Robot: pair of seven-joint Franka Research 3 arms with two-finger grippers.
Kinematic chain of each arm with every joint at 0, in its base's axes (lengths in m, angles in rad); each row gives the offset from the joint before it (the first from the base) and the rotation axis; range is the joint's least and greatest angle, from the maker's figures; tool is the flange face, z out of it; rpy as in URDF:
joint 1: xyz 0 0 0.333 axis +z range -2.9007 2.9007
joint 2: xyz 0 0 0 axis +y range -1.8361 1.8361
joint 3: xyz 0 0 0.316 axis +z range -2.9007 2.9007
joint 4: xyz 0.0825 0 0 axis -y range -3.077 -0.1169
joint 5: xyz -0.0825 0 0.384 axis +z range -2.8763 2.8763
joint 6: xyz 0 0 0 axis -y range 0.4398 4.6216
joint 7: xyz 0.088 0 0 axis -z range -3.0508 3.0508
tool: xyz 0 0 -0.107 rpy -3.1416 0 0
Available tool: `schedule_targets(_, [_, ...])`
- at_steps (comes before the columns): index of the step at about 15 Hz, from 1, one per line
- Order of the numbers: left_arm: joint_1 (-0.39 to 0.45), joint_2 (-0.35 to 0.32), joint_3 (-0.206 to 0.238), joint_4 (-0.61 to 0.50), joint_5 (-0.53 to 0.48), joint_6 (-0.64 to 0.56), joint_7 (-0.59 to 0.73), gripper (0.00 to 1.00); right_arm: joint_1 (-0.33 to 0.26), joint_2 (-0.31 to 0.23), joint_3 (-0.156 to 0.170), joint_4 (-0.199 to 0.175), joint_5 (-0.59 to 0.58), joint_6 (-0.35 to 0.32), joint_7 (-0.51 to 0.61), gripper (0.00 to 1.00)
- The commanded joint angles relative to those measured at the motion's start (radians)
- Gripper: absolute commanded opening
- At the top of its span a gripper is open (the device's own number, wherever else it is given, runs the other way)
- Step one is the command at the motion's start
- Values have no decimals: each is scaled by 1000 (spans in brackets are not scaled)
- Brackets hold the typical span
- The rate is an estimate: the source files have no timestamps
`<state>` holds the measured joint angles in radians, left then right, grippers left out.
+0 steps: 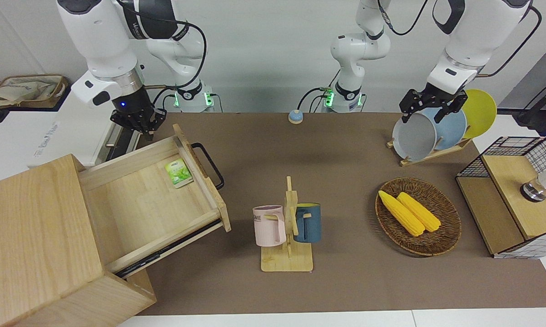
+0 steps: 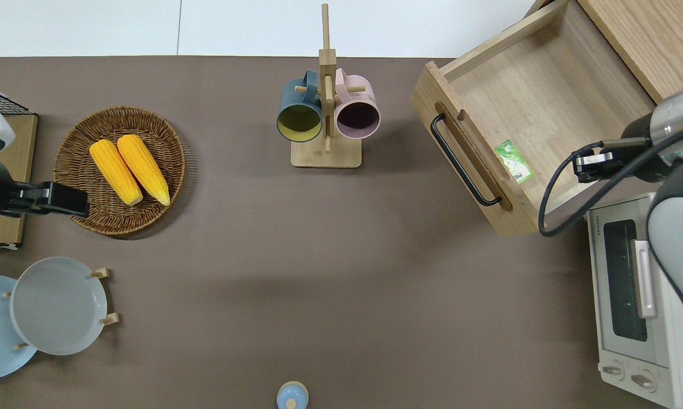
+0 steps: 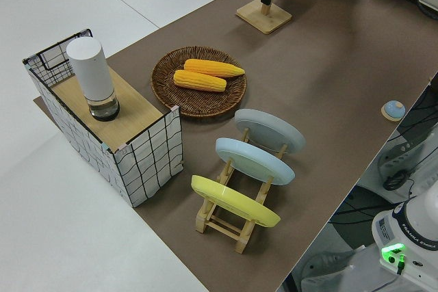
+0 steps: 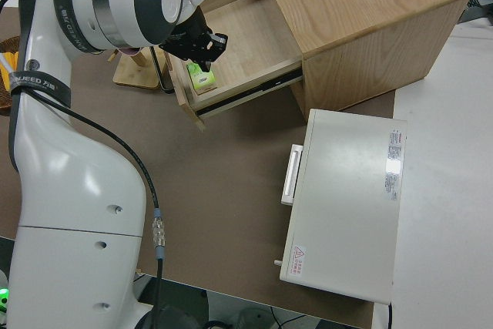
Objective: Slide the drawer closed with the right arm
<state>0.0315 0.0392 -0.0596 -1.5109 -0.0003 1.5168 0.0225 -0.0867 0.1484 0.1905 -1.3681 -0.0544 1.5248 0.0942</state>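
Right gripper [image 1: 136, 121]: mine, black, two-fingered, blue wrist light lit. It hangs over the nearer side rail of the open drawer, close to the toaster oven [image 2: 637, 295]. Whether my fingers are spread or closed, I cannot tell. They carry nothing that I can see.

Drawer [image 1: 152, 195]: pale wood, wide and shallow, pulled well out of the big wooden box [image 1: 37, 245] at my arm's end of the table. The front panel faces the table's middle and carries a black loop handle [image 2: 463, 162].

Contents: one small green packet [image 2: 515, 161], lying on the drawer floor just inside the front panel.

Step in hand, as I judge it: get to the outer face of the front panel and push it toward the box. For a clean close, I should press near the panel's middle, by the handle, along the line of the slides, so the drawer does not skew or jam. I should keep my fingers outside the cavity and clear of the packet.

Mug tree [image 1: 287, 227]: stands near the drawer front, holding a pink mug and a dark blue one; my approach must avoid it.

Left arm: parked.
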Motion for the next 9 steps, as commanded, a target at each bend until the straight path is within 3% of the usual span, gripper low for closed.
schedule_targets(1, [4,11,-6,26,17,-20,10,993,-8,-84,12,-11,21,-41,-2,0])
schedule_targets(5, [4,11,-6,24,17,-20,10,993,5,-98,41,-11,19,-52,71,0])
schedule_targets(9, [4,11,-6,26,17,-20,10,993,111,-90,46,-9,13,-35,283,0])
